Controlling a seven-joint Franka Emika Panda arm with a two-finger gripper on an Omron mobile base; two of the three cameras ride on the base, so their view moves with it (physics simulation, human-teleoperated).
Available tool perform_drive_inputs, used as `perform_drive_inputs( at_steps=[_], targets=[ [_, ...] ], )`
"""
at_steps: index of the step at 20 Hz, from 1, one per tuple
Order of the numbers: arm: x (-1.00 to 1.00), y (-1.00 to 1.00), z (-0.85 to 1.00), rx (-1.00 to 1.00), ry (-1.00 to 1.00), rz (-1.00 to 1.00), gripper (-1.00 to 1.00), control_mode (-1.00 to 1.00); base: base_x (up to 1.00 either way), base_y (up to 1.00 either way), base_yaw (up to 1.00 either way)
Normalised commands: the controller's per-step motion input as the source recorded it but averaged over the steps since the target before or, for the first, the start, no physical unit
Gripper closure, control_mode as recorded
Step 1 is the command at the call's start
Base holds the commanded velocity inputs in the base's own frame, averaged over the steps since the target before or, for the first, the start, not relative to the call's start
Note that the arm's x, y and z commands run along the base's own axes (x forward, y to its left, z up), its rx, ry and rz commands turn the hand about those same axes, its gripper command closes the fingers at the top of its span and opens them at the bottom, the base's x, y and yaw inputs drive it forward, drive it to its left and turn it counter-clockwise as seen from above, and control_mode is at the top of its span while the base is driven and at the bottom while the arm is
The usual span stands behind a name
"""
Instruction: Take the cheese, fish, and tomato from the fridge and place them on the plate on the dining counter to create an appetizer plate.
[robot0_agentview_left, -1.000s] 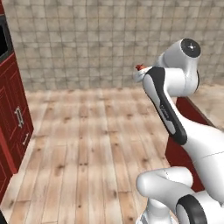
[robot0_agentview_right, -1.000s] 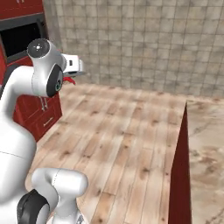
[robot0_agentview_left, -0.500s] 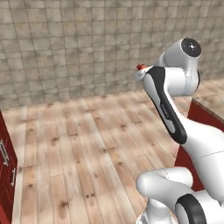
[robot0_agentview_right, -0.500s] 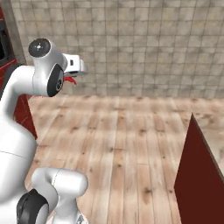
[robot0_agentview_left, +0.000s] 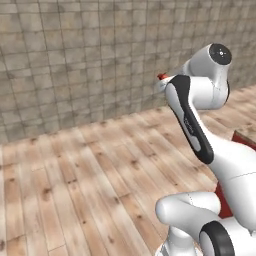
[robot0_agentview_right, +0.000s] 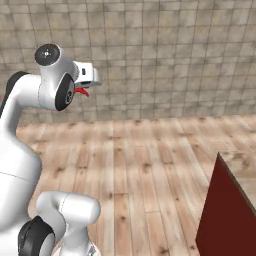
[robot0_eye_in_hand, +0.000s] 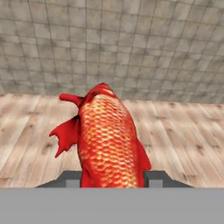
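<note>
Above a wooden floor, before a tiled wall, beside the red corner of the dining counter. Gripper pinched on the fish, held high off the ground, jaws pressed against both its sides.

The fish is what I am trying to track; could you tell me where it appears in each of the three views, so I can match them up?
Left base view: a small red tip of the fish peeks out at upper right, behind the arm's white wrist.
Right base view: a thin red sliver at upper left, under the gripper.
Hand view: large, centre, scaly orange-red body rising between the fingertips.
Shared landmark: the grey-beige tiled wall above the wooden floor.
</note>
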Motion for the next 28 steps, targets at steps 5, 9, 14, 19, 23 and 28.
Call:
perform_drive_inputs(
  at_steps=[5, 9, 14, 19, 23, 28],
  targets=[
    [0.00, 0.00, 0.00, 0.00, 0.00, 0.00, 1.00, 1.00, 1.00, 0.25, -0.28],
    [0.00, 0.00, 0.00, 0.00, 0.00, 0.00, 1.00, 1.00, 1.00, 0.26, -0.32],
    [0.00, 0.00, 0.00, 0.00, 0.00, 0.00, 1.00, 1.00, 1.00, 0.03, -0.45],
    [0.00, 0.00, 0.00, 0.00, 0.00, 0.00, 1.00, 1.00, 1.00, 0.00, -0.56],
    [0.00, 0.00, 0.00, 0.00, 0.00, 0.00, 1.00, 1.00, 1.00, 0.00, -0.51],
    [0.00, 0.00, 0.00, 0.00, 0.00, 0.00, 1.00, 1.00, 1.00, 0.11, -0.42]
  ],
)
